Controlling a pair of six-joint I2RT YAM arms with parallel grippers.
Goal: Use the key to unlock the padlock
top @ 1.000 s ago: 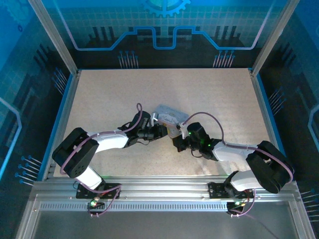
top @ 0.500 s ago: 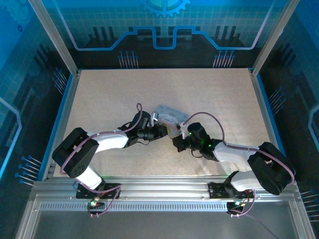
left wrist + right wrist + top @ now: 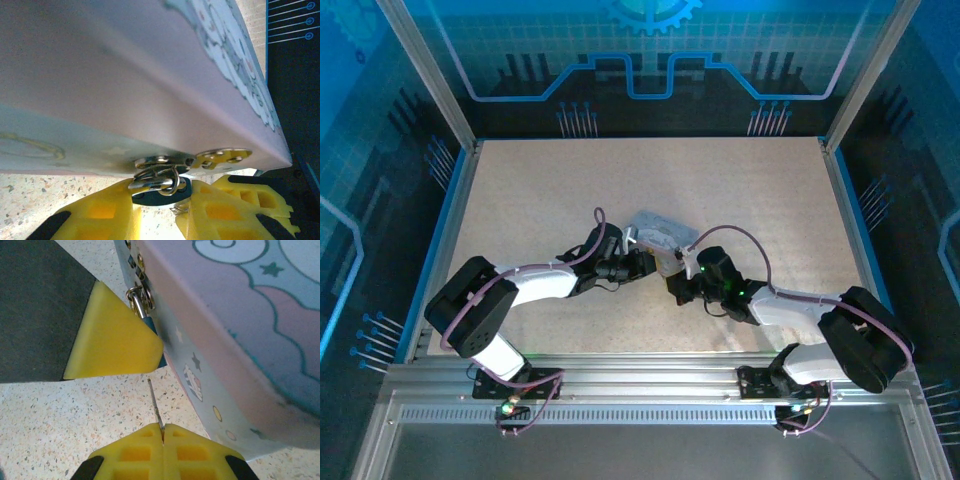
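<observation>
Clamping padlock [image 3: 161,189] narrowly in left fingers [image 3: 100,216] under tin's [image 3: 125,75] hasp [image 3: 220,157], pinching key [image 3: 155,405] in right fingers [image 3: 135,454], tip near padlock; barely moved since a second ago, so insertion not yet begun.

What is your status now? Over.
Left tool shut on padlock, hanging on tin. Right tool shut on key, tip short of padlock. Left finger partly hides padlock.

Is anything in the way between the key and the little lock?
Yes. A yellow finger of the left gripper, which grips the padlock, sits right ahead of the key pinched in the right gripper. It covers most of the padlock from that side.
</observation>
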